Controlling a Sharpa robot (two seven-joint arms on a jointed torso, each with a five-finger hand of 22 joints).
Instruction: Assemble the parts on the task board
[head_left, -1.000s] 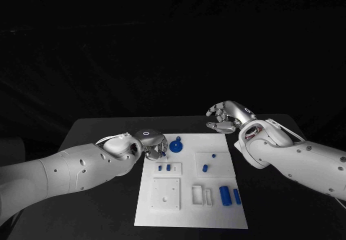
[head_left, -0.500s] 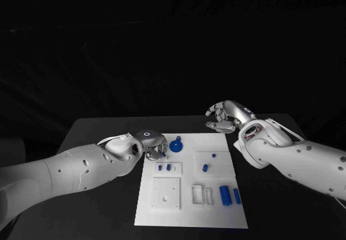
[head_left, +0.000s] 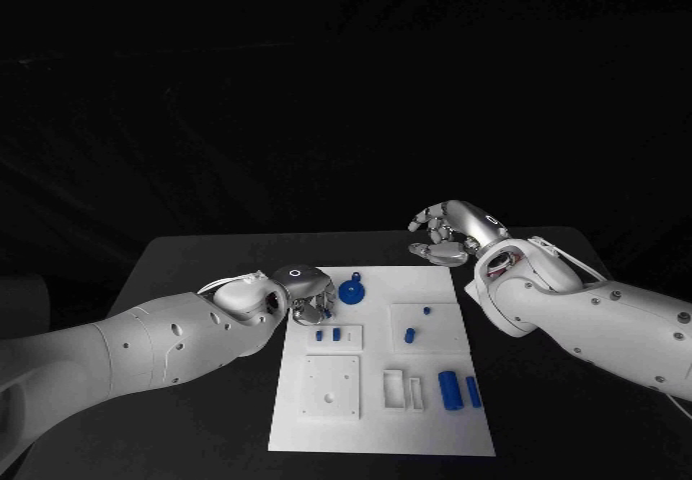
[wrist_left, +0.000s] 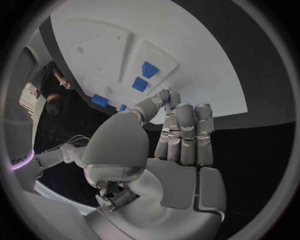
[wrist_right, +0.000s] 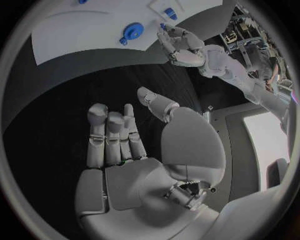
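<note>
my left hand (head_left: 304, 298) is pinching a small blue part (wrist_left: 167, 99) at the task board (head_left: 433, 420) edge, right hand (head_left: 450, 232) hangs loose, fingers apart, holding nothing.

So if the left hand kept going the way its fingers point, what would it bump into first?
Probably the white task board: the left hand's fingertips reach over its edge, close to two small blue parts, though depth is hard to judge.

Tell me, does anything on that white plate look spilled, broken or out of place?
Nothing stands out. The board lies flat and whole, and the blue parts sit neatly on it. Left hand is at its far corner.
</note>
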